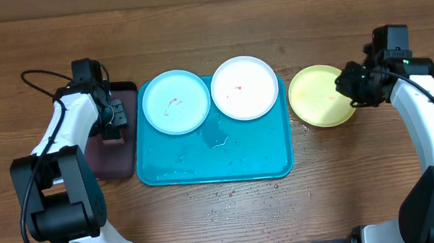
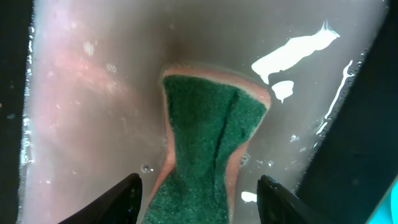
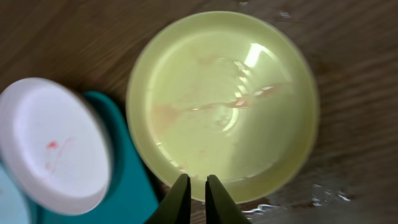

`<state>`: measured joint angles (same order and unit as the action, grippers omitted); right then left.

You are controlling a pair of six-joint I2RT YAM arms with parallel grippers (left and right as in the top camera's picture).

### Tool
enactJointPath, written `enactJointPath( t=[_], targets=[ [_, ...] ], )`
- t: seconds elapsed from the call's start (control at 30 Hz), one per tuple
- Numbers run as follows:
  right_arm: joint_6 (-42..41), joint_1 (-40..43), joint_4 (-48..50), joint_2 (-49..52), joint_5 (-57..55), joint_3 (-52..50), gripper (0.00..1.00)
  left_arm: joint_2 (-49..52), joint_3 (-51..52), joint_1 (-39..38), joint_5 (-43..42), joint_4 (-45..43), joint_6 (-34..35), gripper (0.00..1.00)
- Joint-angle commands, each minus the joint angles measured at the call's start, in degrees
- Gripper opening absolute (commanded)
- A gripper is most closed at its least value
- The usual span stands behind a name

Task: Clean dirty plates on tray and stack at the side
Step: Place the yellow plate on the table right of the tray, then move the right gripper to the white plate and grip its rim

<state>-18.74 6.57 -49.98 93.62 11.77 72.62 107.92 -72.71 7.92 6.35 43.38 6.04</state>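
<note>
The yellow-green plate (image 1: 321, 95) lies on the table (image 1: 224, 220) beside the tray (image 1: 205, 168), wet: probably light, stiff, slippery, best pinched at its rim. The right gripper (image 3: 197, 180) hangs barely parted over that rim, empty; the left gripper (image 2: 199, 182) gapes astride the sponge (image 2: 208, 124)

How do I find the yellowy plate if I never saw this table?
Find the big blue tray on the wooden table. Just beyond its right end, on bare wood, sits the yellow-green plate. The cyan plate and white plate sit on the tray; this one doesn't.
</note>
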Motion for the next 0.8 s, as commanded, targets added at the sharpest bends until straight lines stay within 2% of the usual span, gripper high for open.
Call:
enactJointPath(
  t=[0.0, 0.17, 0.37, 0.43, 0.57, 0.7, 0.77],
  targets=[
    [10.7, -1.7, 1.4, 0.1, 16.5, -0.3, 0.23, -0.1, -0.9, 0.3, -1.5, 0.1, 1.3, 0.61],
    [14.4, -8.5, 2.4, 0.1, 15.3, -0.2, 0.32, -0.1, -0.9, 0.3, -1.5, 0.1, 1.3, 0.61],
    [15.6, -19.0, 1.5, 0.8, 5.6, 4.2, 0.37, -0.1, -0.9, 0.3, -1.5, 0.1, 1.3, 0.61],
    [16.9, -21.6, 1.3, 2.1, 5.1, 6.6, 0.40, -0.1, -0.9, 0.3, -1.5, 0.1, 1.3, 0.61],
    [19.3, -26.4, -1.1, 7.9, 5.0, 12.1, 0.41, -0.1, -0.9, 0.3, -1.5, 0.2, 1.3, 0.61],
    [18.3, -30.5, -2.0, 13.9, 3.6, 17.1, 0.43, -0.1, -0.9, 0.3, -1.5, 0.1, 1.3, 0.62],
    [11.6, -32.0, 1.0, 15.8, 3.7, 18.1, 0.44, -0.1, -0.9, 0.3, -1.5, 0.1, 1.3, 0.62]
  ],
)
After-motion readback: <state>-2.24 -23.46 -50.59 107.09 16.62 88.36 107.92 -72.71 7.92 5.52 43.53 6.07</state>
